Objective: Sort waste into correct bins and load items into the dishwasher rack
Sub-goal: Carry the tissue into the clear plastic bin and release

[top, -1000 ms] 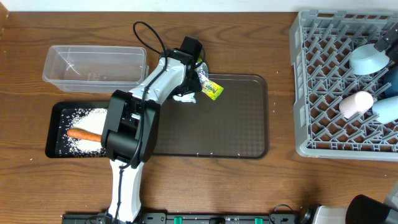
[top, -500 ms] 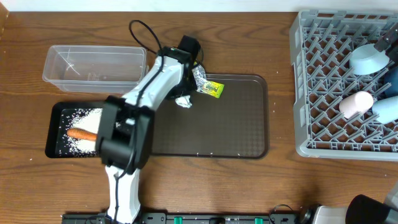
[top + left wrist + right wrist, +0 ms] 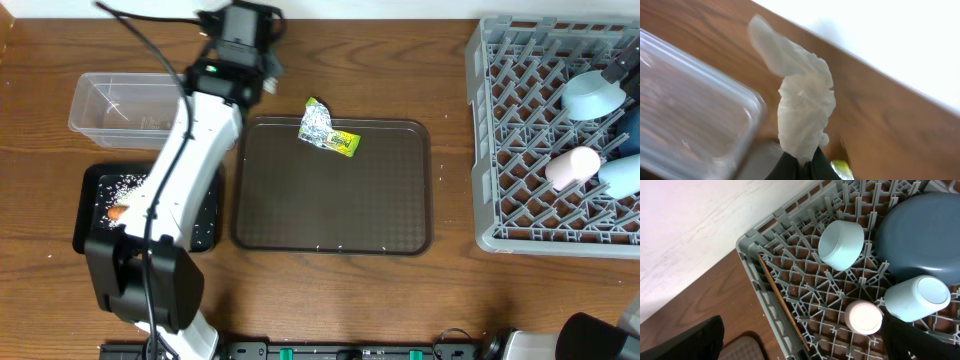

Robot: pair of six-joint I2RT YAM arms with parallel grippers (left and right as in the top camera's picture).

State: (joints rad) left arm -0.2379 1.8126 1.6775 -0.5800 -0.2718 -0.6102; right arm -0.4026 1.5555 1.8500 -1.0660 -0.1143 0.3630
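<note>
Just beside the clear tub (image 3: 695,120), the left jaws clamp the crumpled white tissue (image 3: 804,107) by one end; the right jaws stand apart, holding nothing.

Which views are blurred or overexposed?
Left wrist: tub and table smeared by motion blur, wall behind them blown out white. Right wrist: rack sharp, wall bright but texture visible. Overhead: evenly lit, wrapper crisp.
</note>
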